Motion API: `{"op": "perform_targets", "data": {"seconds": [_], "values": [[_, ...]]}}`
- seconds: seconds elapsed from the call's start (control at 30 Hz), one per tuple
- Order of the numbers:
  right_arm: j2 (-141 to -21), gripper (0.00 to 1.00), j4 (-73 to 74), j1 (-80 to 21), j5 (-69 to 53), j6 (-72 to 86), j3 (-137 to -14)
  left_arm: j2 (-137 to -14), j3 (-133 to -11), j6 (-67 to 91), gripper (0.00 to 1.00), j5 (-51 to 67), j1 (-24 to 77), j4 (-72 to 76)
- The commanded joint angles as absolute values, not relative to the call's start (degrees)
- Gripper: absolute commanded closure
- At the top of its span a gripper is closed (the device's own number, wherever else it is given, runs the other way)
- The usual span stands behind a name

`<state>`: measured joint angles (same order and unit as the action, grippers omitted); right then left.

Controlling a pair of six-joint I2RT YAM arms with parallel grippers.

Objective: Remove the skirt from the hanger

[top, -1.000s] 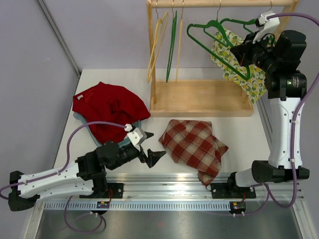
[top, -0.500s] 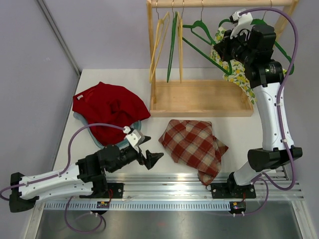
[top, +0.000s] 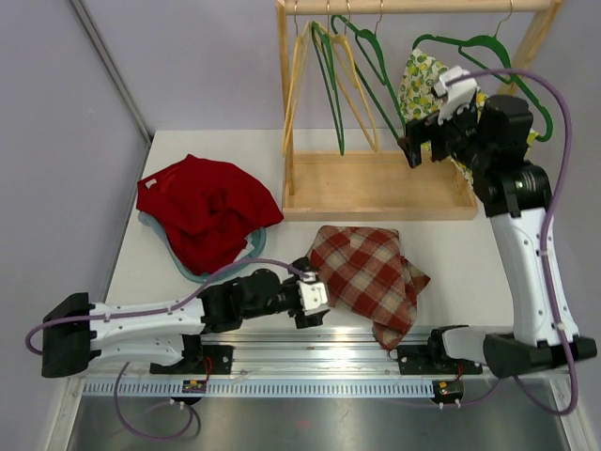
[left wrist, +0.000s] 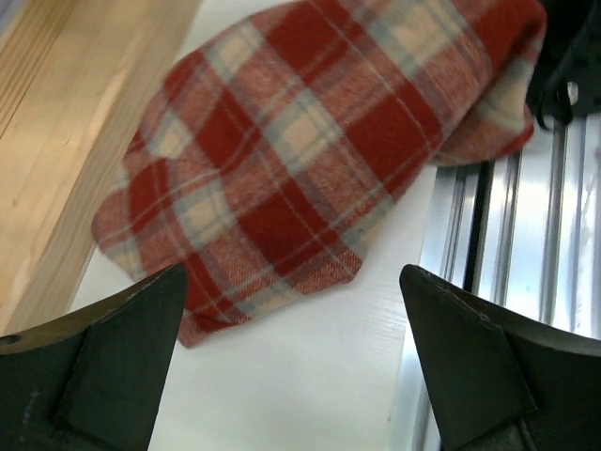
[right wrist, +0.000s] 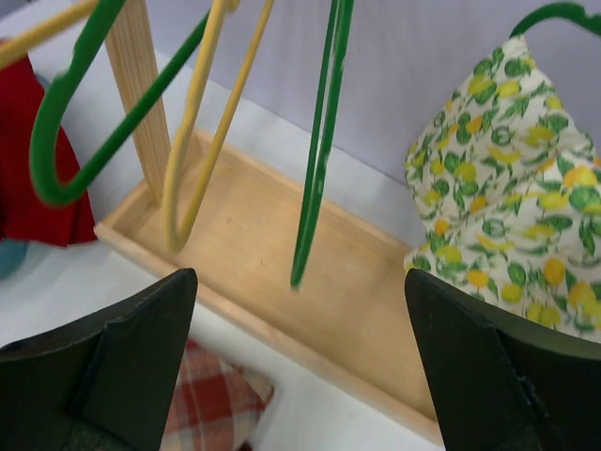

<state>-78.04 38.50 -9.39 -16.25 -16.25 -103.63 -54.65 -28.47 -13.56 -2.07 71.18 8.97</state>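
Here, the skirt (right wrist: 507,188) hung downward on its hanger (right wrist: 537,13). Both jaws gaped empty; the right arm's sat just left of it.

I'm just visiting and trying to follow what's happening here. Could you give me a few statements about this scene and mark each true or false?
1. The lemon-print skirt hangs on a green hanger. True.
2. The right gripper is shut on the skirt. False: it is open, near the skirt, holding nothing.
3. The plaid cloth lies in the wooden tray. False: it lies on the table, in front of the tray.
4. The left gripper is open, close to the plaid cloth. True.
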Motion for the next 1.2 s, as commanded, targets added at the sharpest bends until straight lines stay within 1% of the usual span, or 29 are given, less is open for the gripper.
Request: {"op": "perform_targets", "data": {"seconds": [0.0, 0.03, 0.07, 0.13, 0.17, 0.23, 0.3, 0.37, 0.4, 0.47, 0.5, 0.57, 0.6, 0.67, 0.7, 0.73, 0.77, 0.83, 0.93, 0.97, 1.03, 1.07, 1.13, 1.17], "values": [[-67.95, 0.00, 40.25, -9.76, -14.59, -26.26, -94.07, -61.76, -34.53, -30.21, 0.01, 8.34, 71.10, 14.15], [-66.29, 0.01, 40.78, -9.67, -15.63, -28.28, -91.26, -63.88, -35.50, -34.15, 0.01, 9.13, 71.10, 13.98], [-64.70, 0.00, 41.30, -9.67, -16.43, -31.69, -85.23, -68.42, -38.12, -35.49, 0.01, 10.27, 71.02, 13.71], [-61.01, 0.00, 41.22, -8.97, -18.27, -32.78, -79.83, -72.93, -41.03, -37.87, 0.01, 12.73, 70.49, 12.75], [-60.04, 0.01, 41.22, -8.53, -19.76, -33.57, -75.28, -77.73, -43.57, -38.23, 0.01, 13.88, 70.31, 12.40], [-57.14, 0.00, 40.17, -7.30, -24.32, -33.49, -68.51, -82.07, -45.96, -38.50, 0.01, 17.38, 69.53, 12.39], [-55.47, 0.01, 37.89, -6.07, -26.79, -32.00, -64.97, -88.29, -48.77, -38.50, 0.01, 18.80, 69.35, 12.57], [-54.50, 0.01, 35.70, -3.35, -30.48, -30.59, -60.92, -91.83, -50.53, -38.23, 0.01, 20.04, 69.26, 12.48], [-54.32, 0.01, 35.07, -2.30, -32.50, -30.06, -59.78, -95.24, -51.49, -37.80, 0.02, 20.13, 69.26, 13.18], [-54.05, 0.01, 32.97, -0.53, -34.18, -28.66, -57.14, -98.16, -52.29, -35.87, 0.06, 18.46, 69.17, 15.28], [-53.88, 0.00, 32.26, 1.82, -35.23, -28.13, -56.35, -100.44, -52.99, -35.16, 0.13, 17.59, 69.08, 15.99], [-53.35, 0.01, 30.77, 2.63, -35.94, -26.55, -54.41, -102.21, -53.35, -33.40, 0.24, 15.48, 68.82, 17.13], [-53.09, 0.00, 30.67, 2.64, -36.21, -26.28, -53.97, -102.83, -53.35, -32.35, 0.45, 14.86, 68.82, 18.97], [-51.95, 0.01, 30.41, 3.07, -36.39, -25.76, -53.26, -103.27, -51.86, -31.47, 0.66, 11.87, 68.82, 23.09], [-51.60, 0.01, 30.32, 3.16, -36.65, -25.66, -53.00, -102.75, -51.07, -30.94, 0.75, 11.08, 68.73, 24.51], [-51.24, 0.01, 30.06, 3.25, -36.91, -25.49, -52.13, -101.53, -49.41, -30.59, 0.94, 9.25, 68.73, 25.74], [-50.63, 0.00, 30.15, 3.60, -37.09, -25.31, -51.86, -100.47, -48.61, -30.41, 1.00, 8.36, 68.73, 27.41], [-50.54, 0.00, 30.15, 4.04, -37.27, -25.14, -51.59, -97.92, -45.99, -29.45, 1.00, 5.82, 68.82, 28.47], [-50.45, 0.01, 29.80, 4.48, -36.21, -24.00, -51.77, -88.01, -42.55, -27.25, 1.00, 2.04, 69.52, 28.57], [-50.45, 0.01, 29.53, 4.57, -35.69, -23.56, -51.77, -81.71, -42.02, -26.64, 1.00, 1.06, 69.78, 26.56], [-50.45, 0.00, 29.09, 4.92, -34.02, -22.86, -51.86, -74.13, -41.75, -24.26, 1.00, -2.87, 69.96, 22.96], [-50.62, 0.01, 29.00, 5.01, -33.40, -22.33, -51.94, -66.96, -42.01, -23.65, 1.00, -4.29, 70.05, 18.76], [-50.71, 0.01, 28.39, 5.18, -31.82, -21.45, -52.12, -60.85, -43.32, -21.89, 1.00, -9.72, 70.05, 14.18], [-50.89, 0.00, 28.39, 5.27, -31.56, -21.27, -52.12, -57.69, -44.29, -21.88, 1.00, -11.67, 70.05, 9.10]]}}
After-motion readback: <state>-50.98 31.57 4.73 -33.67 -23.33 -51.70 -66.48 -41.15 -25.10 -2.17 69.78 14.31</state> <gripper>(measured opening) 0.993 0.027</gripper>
